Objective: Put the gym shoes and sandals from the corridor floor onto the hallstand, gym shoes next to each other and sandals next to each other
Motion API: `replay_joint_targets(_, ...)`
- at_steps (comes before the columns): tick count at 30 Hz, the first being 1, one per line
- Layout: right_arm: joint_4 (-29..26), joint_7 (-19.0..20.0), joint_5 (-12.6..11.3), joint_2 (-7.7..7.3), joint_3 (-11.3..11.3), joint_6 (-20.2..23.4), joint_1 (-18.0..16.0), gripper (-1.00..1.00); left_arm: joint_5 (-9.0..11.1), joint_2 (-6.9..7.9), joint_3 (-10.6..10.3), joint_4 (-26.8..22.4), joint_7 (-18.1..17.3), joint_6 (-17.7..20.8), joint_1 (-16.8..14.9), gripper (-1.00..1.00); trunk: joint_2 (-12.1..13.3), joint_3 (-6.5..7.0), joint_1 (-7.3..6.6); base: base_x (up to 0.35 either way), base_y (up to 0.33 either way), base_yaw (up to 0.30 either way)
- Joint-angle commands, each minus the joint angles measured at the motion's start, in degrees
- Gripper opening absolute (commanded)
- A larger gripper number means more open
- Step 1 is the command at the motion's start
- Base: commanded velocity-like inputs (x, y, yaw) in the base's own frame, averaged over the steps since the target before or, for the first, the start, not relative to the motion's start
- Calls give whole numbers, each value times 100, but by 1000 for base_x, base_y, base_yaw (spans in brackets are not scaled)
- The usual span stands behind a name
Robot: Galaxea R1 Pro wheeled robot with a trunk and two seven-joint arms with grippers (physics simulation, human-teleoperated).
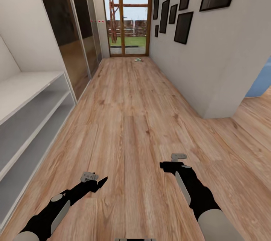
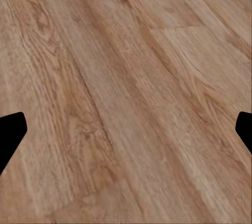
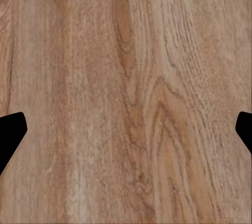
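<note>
Readable text: none in any of the three views.
Picture frames [image 1: 183,27]: dark panels on the right-hand wall, no lettering or numbers to be made out on them.
Red marks [image 1: 100,21]: small red and white spots on the left-hand wall beside the glass door, too small to tell whether they carry any sign or writing.
Gym shoe [image 1: 138,59]: lies far down the corridor floor near the door, too small for any brand or label to be read.
Floor [image 2: 126,98]: bare wood grain, no markings.
</note>
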Motion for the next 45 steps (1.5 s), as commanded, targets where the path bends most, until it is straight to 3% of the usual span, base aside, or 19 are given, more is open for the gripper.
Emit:
replay_joint_targets(1,-7,-40,-49,-2,12,24,-2,100,32,8,-31,5,4,-31,-4,100,-2,-5,2,347,-47,0)
replay_joint_targets(45,-18,-41,-47,-1,5,32,-2,100,32,-36,-34,5,3,-31,-4,100,-2,41,2,347,-59,34)
